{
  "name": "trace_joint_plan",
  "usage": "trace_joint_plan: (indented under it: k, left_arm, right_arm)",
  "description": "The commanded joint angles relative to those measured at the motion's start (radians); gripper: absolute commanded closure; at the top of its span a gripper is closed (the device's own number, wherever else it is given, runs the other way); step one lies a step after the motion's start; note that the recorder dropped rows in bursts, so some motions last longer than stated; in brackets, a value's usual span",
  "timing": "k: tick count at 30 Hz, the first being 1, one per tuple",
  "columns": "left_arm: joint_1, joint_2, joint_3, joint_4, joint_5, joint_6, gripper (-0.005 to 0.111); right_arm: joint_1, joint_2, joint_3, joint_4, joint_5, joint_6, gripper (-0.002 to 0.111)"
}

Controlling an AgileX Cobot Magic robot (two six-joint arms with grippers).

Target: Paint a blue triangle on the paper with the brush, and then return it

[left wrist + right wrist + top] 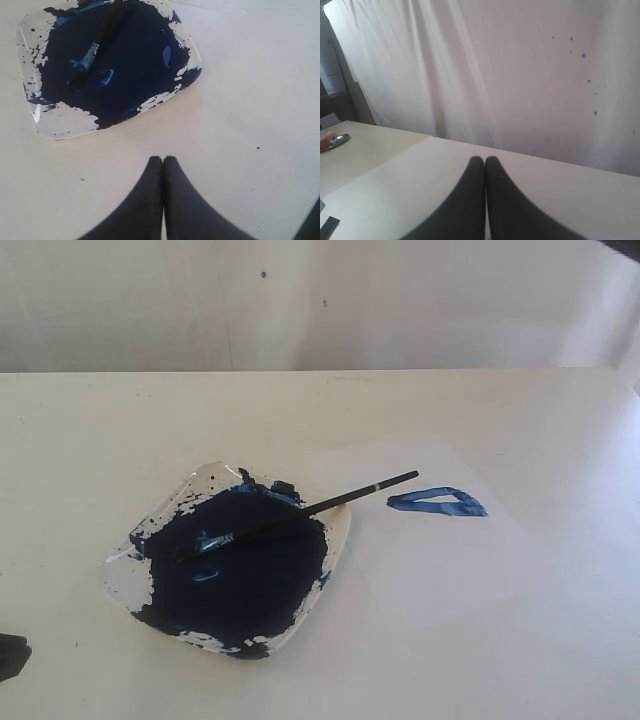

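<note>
Brush (300, 512) is lying slantwise just left of frame centre. Its black handle with the thin silver band points up-right, and the bristle end is sunk in the dark paint of the dish (125, 575). Right of it, not touching, the blue triangle (437, 502), a flat skinny outline, sits on the white paper (440, 570), which lies flat centre-right.

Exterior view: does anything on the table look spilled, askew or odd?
The dark-blue paint floods the white square dish up to its rim, with splashes on the bare edges. The thin black-handled brush lies slanted, bristles in the paint, handle overhanging the rim towards the white paper sheet.
</note>
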Motion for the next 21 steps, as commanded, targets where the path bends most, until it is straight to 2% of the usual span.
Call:
trace_joint_plan:
  k: [1,16,21]
  left_arm:
    - [0.003,-0.008,0.007,-0.013,0.002,-0.01,0.107]
    - [0.003,-0.008,0.007,-0.013,0.002,-0.01,0.107]
    - [0.003,-0.008,0.007,-0.013,0.002,-0.01,0.107]
  right_arm:
    - [-0.004,-0.057,0.003,-0.01,0.006,-0.012,0.108]
    - [-0.004,-0.108,0.003,-0.01,-0.002,-0.012,0.108]
    - [-0.019,-0.248,0.003,-0.01,-0.009,-0.012,0.108]
